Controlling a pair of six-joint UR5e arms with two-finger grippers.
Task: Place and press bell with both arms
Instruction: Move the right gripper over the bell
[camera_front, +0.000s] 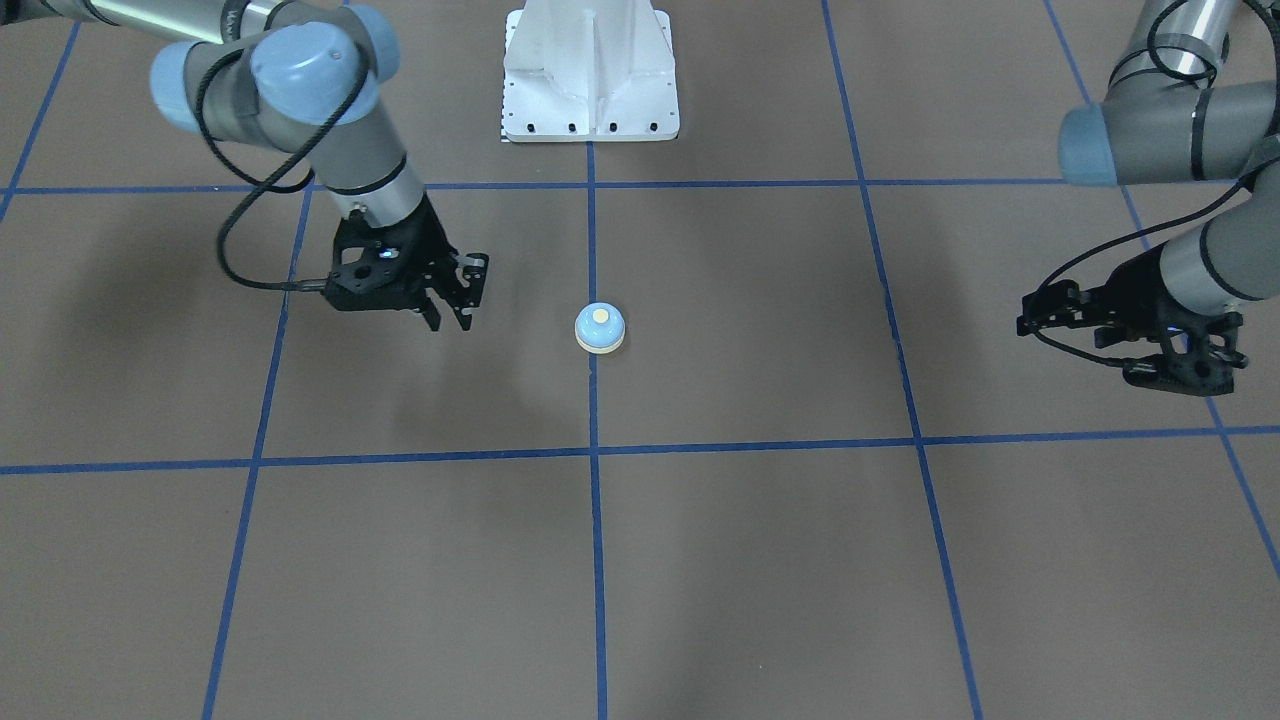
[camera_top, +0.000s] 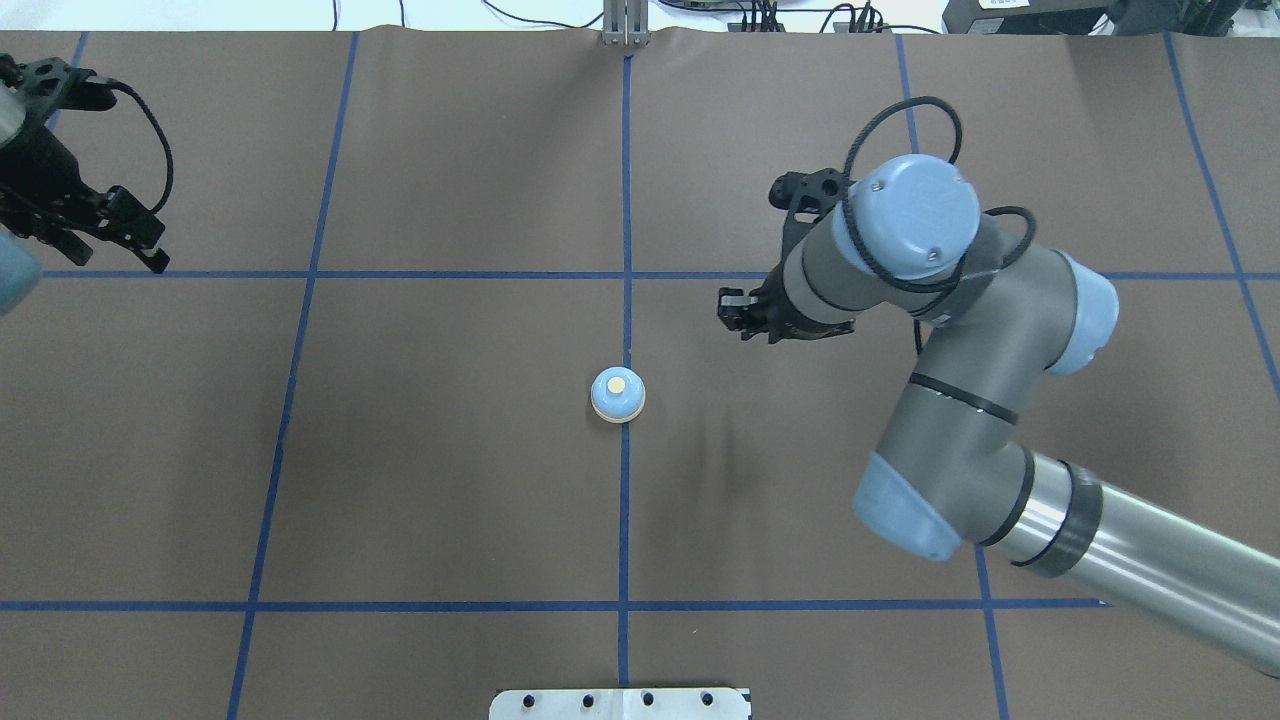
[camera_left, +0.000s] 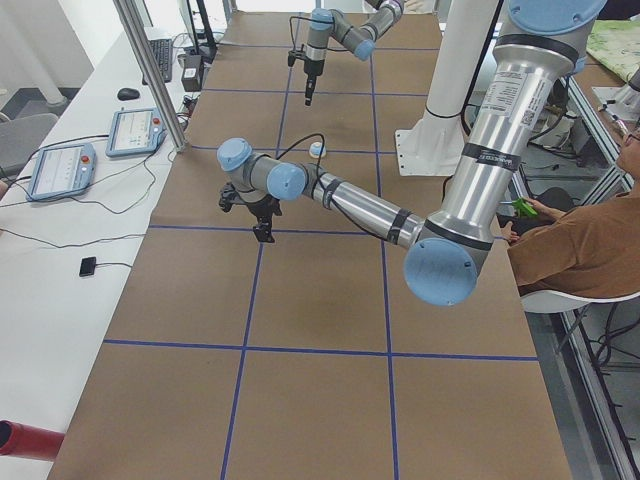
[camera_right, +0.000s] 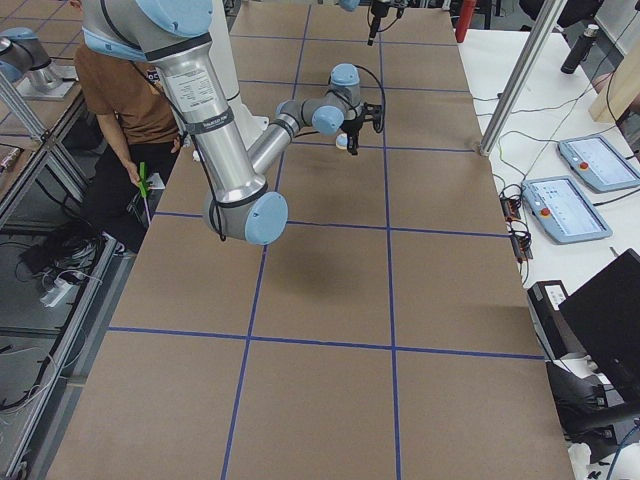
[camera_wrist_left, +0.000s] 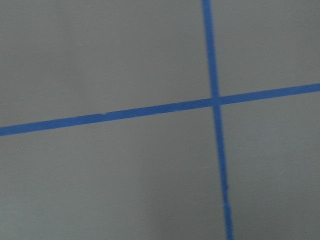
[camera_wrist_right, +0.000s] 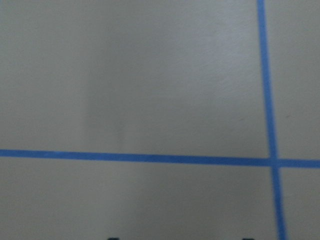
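Note:
The light-blue bell (camera_front: 600, 327) with its pale yellow button stands upright on the centre blue tape line, also in the overhead view (camera_top: 617, 394). Nothing touches it. My right gripper (camera_front: 450, 320) hovers above the table to one side of the bell, a little over a gripper's width away (camera_top: 738, 318). Its two fingertips show part-way apart at the bottom edge of the right wrist view, so it is partly open and empty. My left gripper (camera_front: 1035, 315) hangs far off over the table, fingers spread, empty.
The white bolted pedestal (camera_front: 590, 80) stands on the robot's side of the bell. Blue tape lines grid the brown table (camera_top: 450, 500). A seated person (camera_left: 580, 230) and control tablets (camera_left: 60, 170) are beside the table.

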